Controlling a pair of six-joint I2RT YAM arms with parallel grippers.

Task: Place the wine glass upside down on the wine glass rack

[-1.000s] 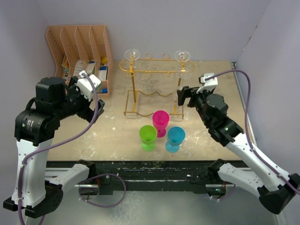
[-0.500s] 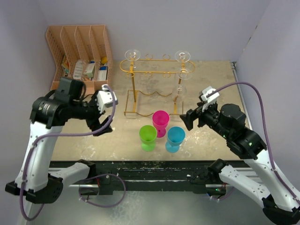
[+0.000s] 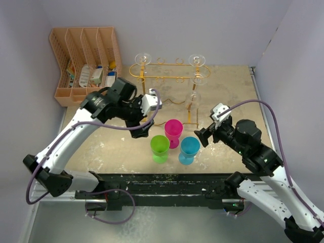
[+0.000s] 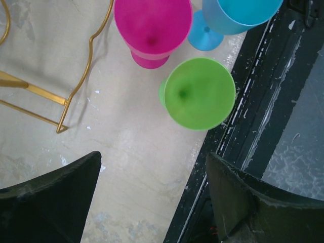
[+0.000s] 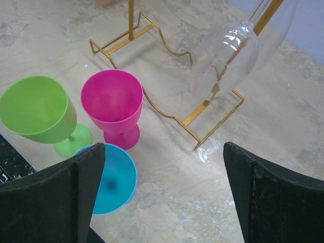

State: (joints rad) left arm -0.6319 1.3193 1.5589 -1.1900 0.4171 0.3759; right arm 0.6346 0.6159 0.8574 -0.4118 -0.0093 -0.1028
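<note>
The gold wire wine glass rack stands at the back middle; its base shows in the left wrist view and the right wrist view. Clear wine glasses hang upside down at its left end and its right end, the right one also in the right wrist view. In front stand a pink, a green and a blue goblet. My left gripper is open and empty, left of the green goblet. My right gripper is open and empty, right of the blue goblet.
A peach-orange slotted file organiser holding small items stands at the back left. Grey walls close the back and right sides. The table's dark front rail runs just in front of the green goblet.
My left arm has swung from the table's left side to the middle, beside the goblets. My right gripper has drawn back from the rack's right end towards the near edge.
</note>
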